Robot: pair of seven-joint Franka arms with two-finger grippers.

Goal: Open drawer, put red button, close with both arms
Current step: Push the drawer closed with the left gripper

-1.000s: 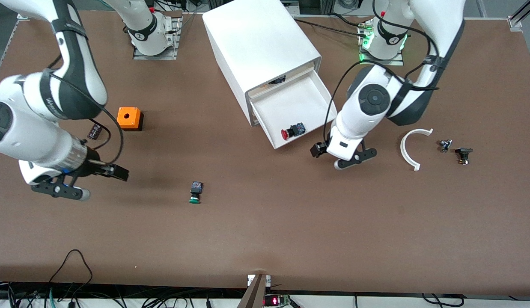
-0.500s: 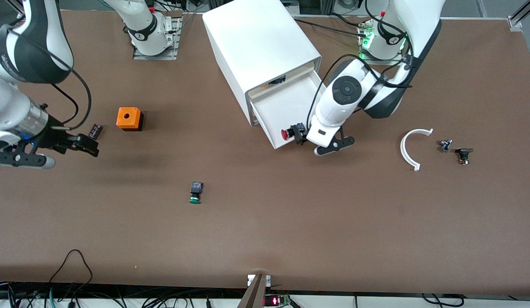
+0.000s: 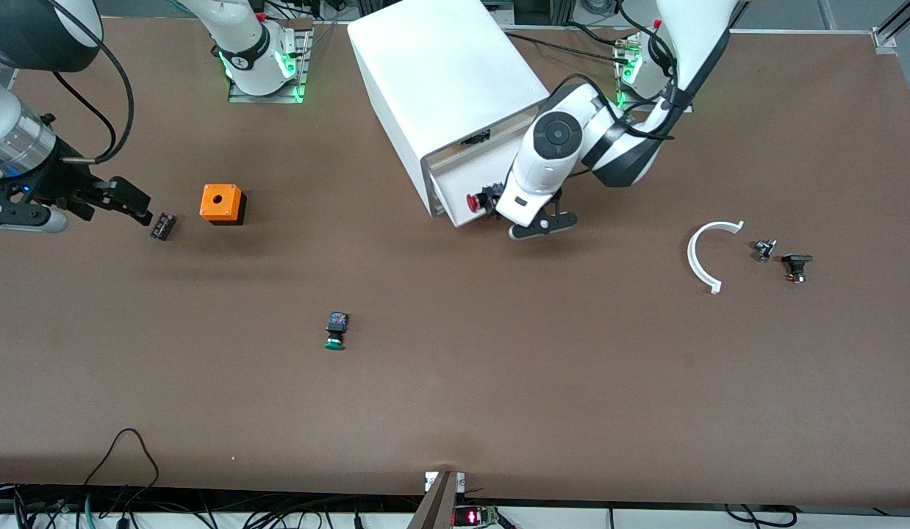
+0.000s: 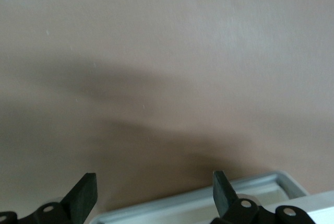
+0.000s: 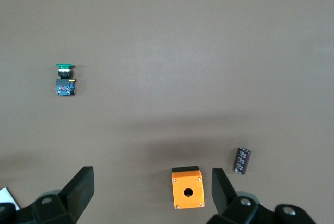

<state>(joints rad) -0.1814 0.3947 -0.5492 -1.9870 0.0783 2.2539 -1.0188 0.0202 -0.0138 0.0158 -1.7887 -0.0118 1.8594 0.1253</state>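
In the front view the drawer (image 3: 459, 192) has slid part of the way back into the white cabinet (image 3: 444, 81): 1 second ago its tray stood well out toward the front camera, and now a good length of tray still shows at the cabinet's face. The red button (image 3: 473, 201) lies in that open part, cap toward the right arm's end of the tabletop (image 3: 499, 382), so it has ridden inward with the tray. The left gripper (image 3: 534, 219) has come from beside the tray's corner to the drawer front and seems to be pushing it; this view does not show whether it holds anything. The right gripper (image 3: 124, 200) has drawn back toward the right arm's end, over bare tabletop near a small dark capacitor (image 3: 162, 225) and an orange box (image 3: 221, 203), and is still moving away. I judge the placing done and the closing under way, by 1 arm only. In the left wrist view, 2 well-parted fingers (image 4: 83, 195) hold nothing, with a white drawer edge just under them. In the right wrist view the fingers (image 5: 78, 187) are also spread wide and empty, above the orange box, the capacitor and the green button (image 5: 64, 79).
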